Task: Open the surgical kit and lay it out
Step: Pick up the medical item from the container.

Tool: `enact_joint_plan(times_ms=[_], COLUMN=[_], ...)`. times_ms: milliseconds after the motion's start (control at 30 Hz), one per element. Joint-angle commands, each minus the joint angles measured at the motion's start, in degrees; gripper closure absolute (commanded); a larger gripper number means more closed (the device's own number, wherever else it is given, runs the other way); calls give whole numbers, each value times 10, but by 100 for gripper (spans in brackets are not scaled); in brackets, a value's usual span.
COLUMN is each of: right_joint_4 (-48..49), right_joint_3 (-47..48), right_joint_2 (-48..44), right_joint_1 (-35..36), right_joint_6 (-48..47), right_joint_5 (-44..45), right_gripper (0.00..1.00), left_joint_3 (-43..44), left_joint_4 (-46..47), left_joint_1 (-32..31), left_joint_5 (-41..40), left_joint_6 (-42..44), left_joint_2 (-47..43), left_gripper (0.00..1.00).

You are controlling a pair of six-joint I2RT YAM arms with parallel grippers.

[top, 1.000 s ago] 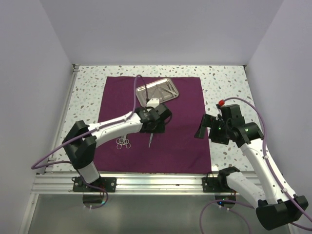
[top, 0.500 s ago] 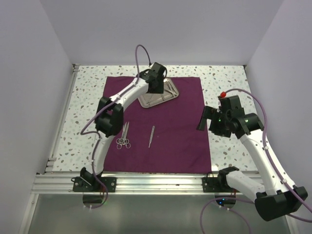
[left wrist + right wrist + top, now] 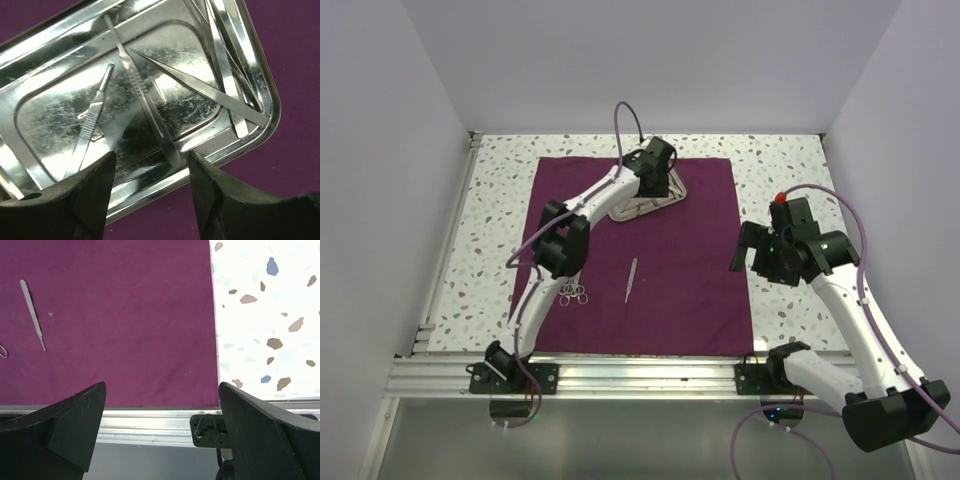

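The dark purple cloth [image 3: 690,285] lies spread flat on the table. The steel tray [image 3: 632,209] sits at its far middle, partly hidden by my left gripper [image 3: 655,183]. In the left wrist view the left gripper [image 3: 151,161] is open and empty just above the tray's near rim [image 3: 235,145]. The tray holds a flat handle [image 3: 92,122], a second thin handle [image 3: 145,102] and tweezers [image 3: 225,95]. Ring-handled scissors or forceps [image 3: 573,292] and a thin silver tool [image 3: 631,279] lie on the cloth. My right gripper [image 3: 748,255] is open and empty over the cloth's right edge.
The right wrist view shows the right gripper [image 3: 161,387], the cloth [image 3: 125,315], the thin tool [image 3: 32,315] and speckled tabletop [image 3: 265,315]. An aluminium rail [image 3: 640,372] runs along the near edge. White walls enclose the table on three sides.
My left arm has left the thin tool on the middle of the cloth and swung back over the tray, ending slightly further right. The right arm has barely moved.
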Motion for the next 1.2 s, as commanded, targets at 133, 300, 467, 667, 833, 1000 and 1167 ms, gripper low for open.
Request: enact_joint_plan(times_ms=[133,300,467,667,833,1000,1167], right_joint_4=[-10,-17,-21,-22,-18,-12,-9], right_joint_3=[1,-9,-4,8,11,10,11], right_joint_2=[-8,-22,-38,-35,-27,-22,-19], right_joint_1=[1,2,1,3,13,26,31], right_joint_6=[-20,-36,-54,-72,-78,-80,-82], right_joint_5=[2,-6,-8,-8,-8,-8,-6], right_gripper=[2,2,2,2,2,2,2], left_joint_3=[46,84,90,53,12,11,10], left_joint_4=[-26,-53,-69,-112,-117,-112,-95], left_joint_1=[-39,-39,-31,-31,-32,-31,-31], left_joint_5=[-47,-86,-98,-105,-102,-80,-50], left_joint_6=[-38,-48,-61,-69,-76,-75,-70], left_joint_2=[37,74,98,106,104,112,121], left_gripper=[37,38,41,54,63,74,88])
